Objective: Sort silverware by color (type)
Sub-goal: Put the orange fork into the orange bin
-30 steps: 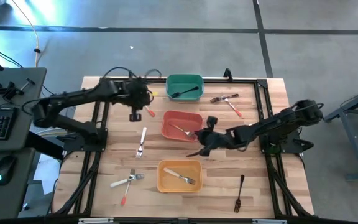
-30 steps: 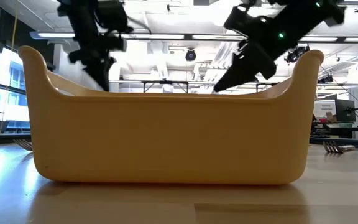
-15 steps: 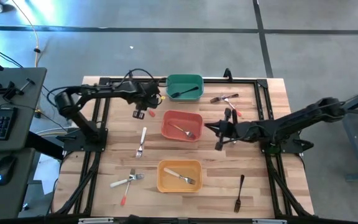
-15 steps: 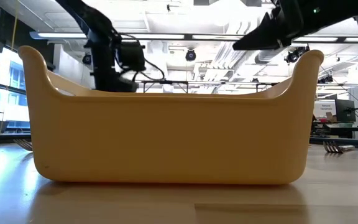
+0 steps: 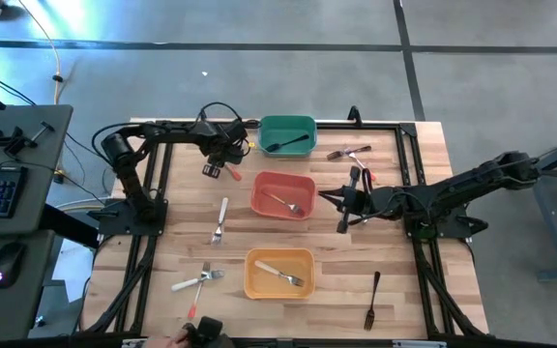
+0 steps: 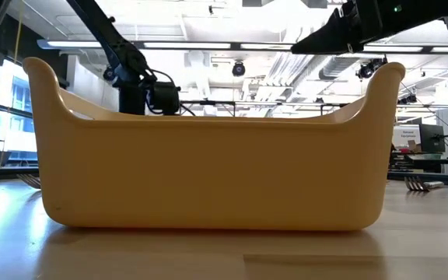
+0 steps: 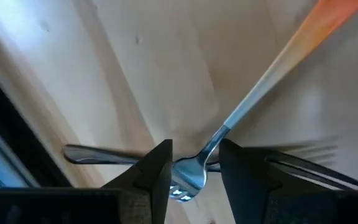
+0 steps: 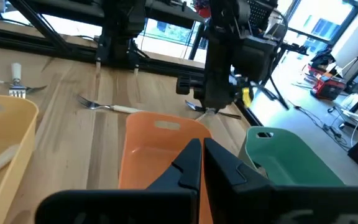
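Silverware: small forks and utensils in three finishes, namely all-dark, orange-handled with silver heads, and white-handled with silver heads. Spread over wooden table (image 5: pixel 404 280) and three bins.

Noted left to right:
- Front left: white-handled fork (image 5: pixel 193 281) lying crossed with orange-handled fork (image 5: pixel 197 295).
- Left of centre: single white-handled fork (image 5: pixel 219 220), flat on the wood.
- Back left: left gripper (image 5: pixel 215 168) low over the table, fingers (image 7: pixel 154 180) a narrow gap apart, straddling the silver head of orange-handled fork at gripper (image 7: pixel 188 180). Firm contact not discernible. Orange handle angled away over the wood.
- Centre column: green bin (image 5: pixel 288 120) holding dark spoon (image 5: pixel 286 143); red bin (image 5: pixel 257 193) holding one fork (image 5: pixel 283 202); yellow bin (image 5: pixel 251 274) holding white-handled fork in bin (image 5: pixel 278 275).
- Back right: small crossed cluster (image 5: pixel 351 153), one orange handle among it.
- Right of red bin: right gripper (image 5: pixel 344 208), fingers pressed together, holding nothing.
- Front right: dark fork (image 5: pixel 372 300), alone.

Against earlier frames:
- Left gripper shifted slightly toward the table's back edge; elbow moved right.
- Right gripper moved right from the red bin's front corner a second ago, unchanged over the last half second.
- Loose silverware unmoved.
- Dark object (image 5: pixel 206 331) newly in view at front edge.
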{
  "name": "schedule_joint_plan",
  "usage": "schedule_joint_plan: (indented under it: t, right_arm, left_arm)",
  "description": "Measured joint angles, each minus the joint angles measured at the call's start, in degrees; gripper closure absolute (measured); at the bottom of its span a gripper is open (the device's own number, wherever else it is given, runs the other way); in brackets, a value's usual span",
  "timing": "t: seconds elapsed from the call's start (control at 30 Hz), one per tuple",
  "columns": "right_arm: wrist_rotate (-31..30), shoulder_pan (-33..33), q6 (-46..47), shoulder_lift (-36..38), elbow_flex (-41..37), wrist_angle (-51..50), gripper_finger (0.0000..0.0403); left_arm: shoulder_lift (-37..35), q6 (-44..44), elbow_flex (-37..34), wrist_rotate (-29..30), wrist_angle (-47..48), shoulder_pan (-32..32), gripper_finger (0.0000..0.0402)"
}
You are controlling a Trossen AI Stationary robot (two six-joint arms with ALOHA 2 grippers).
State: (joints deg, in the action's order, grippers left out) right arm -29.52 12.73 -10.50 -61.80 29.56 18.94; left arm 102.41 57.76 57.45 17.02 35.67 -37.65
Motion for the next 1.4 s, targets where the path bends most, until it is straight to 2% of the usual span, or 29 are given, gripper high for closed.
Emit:
schedule_joint_plan:
  t: [0.33,0.47,0.63,0.83,1.03,1.23,1.4]
  right_arm:
    - [0.0,0.0,-0.09,-0.02,0.02,0.85,0.0403]
    - [0.0,0.0,0.15,-0.02,0.02,0.87,0.0403]
    - [0.01,0.0,1.48,-0.02,0.04,0.87,0.0403]
    - [0.01,0.0,1.64,-0.02,0.04,0.85,0.0403]
    - [0.0,0.0,1.66,-0.04,0.04,0.85,0.0403]
    - [0.0,0.0,2.73,-0.04,0.07,0.83,0.0403]
    - [0.0,0.0,2.75,-0.04,0.07,0.85,0.0403]
  left_arm:
    - [1.44,1.03,0.24,-1.31,0.43,-0.16,0.0291]
    - [1.51,1.06,0.17,-1.38,1.11,0.67,0.0324]
    - [1.57,2.88,0.13,-0.01,2.51,1.95,0.0389]
    - [0.1,2.95,-0.23,1.16,4.37,3.59,0.0393]
    - [-7.11,0.2,-0.19,-0.84,7.75,5.02,0.0397]
    - [-17.75,-4.7,-0.17,-1.28,10.35,6.47,0.0397]
    - [-26.37,-14.09,-0.17,-8.76,11.88,9.49,0.0398]
